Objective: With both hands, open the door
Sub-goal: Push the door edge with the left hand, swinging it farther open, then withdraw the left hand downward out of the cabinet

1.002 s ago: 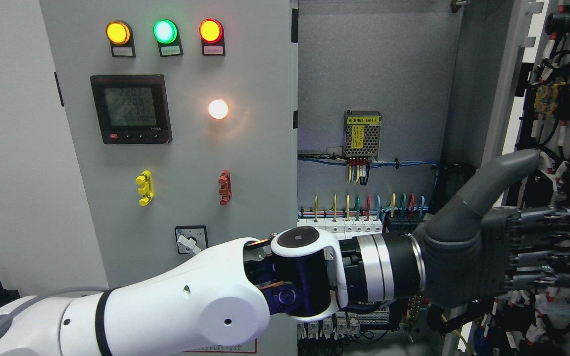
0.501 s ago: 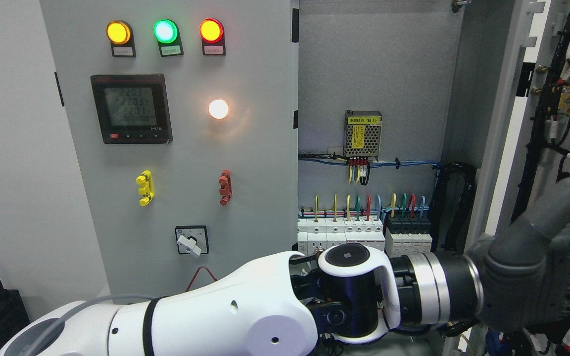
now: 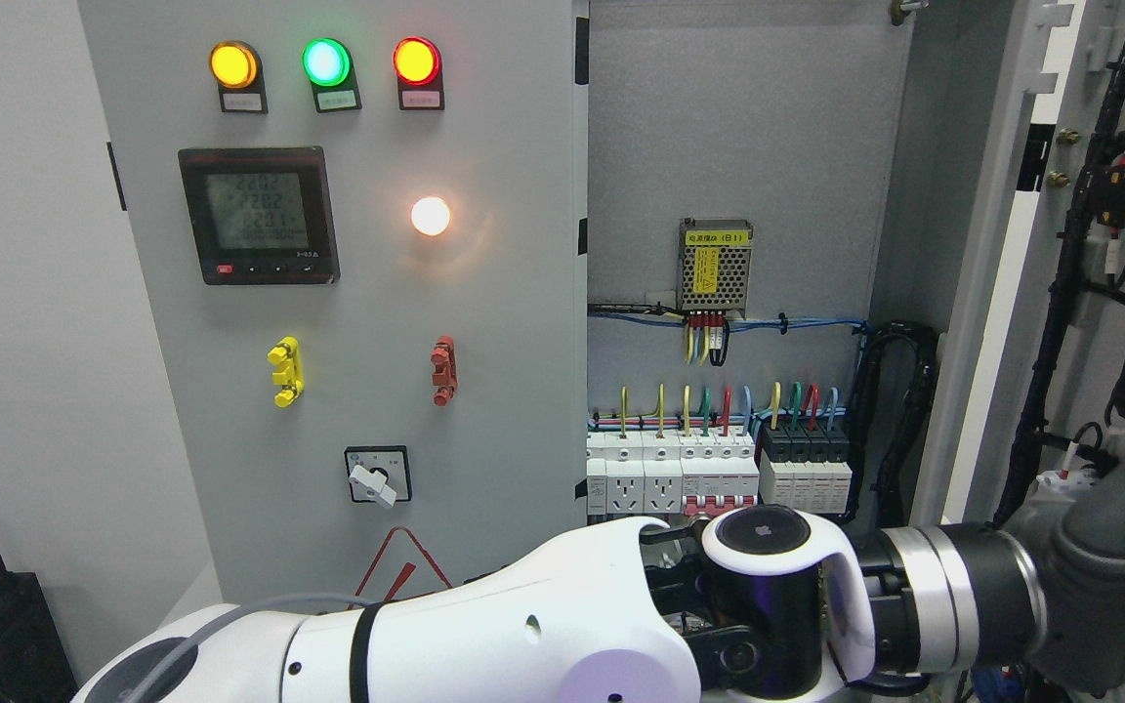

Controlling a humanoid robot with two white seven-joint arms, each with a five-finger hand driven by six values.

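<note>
Your left hand (image 3: 1119, 566) has slid further right and down, past the power supply (image 3: 716, 264), to the picture's lower right edge, where you cannot tell how it is set or whether it holds anything. The door (image 3: 1109, 244) right of the power supply has swung wider, so opening looks nearly complete.

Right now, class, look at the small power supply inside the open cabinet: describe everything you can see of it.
The power supply is a small perforated metal box, silvery-grey, with a yellow label strip across its top and a yellow warning sticker on its front. It sits upright on the cabinet's grey back panel. Yellow, red, blue and black wires leave its underside.
</note>
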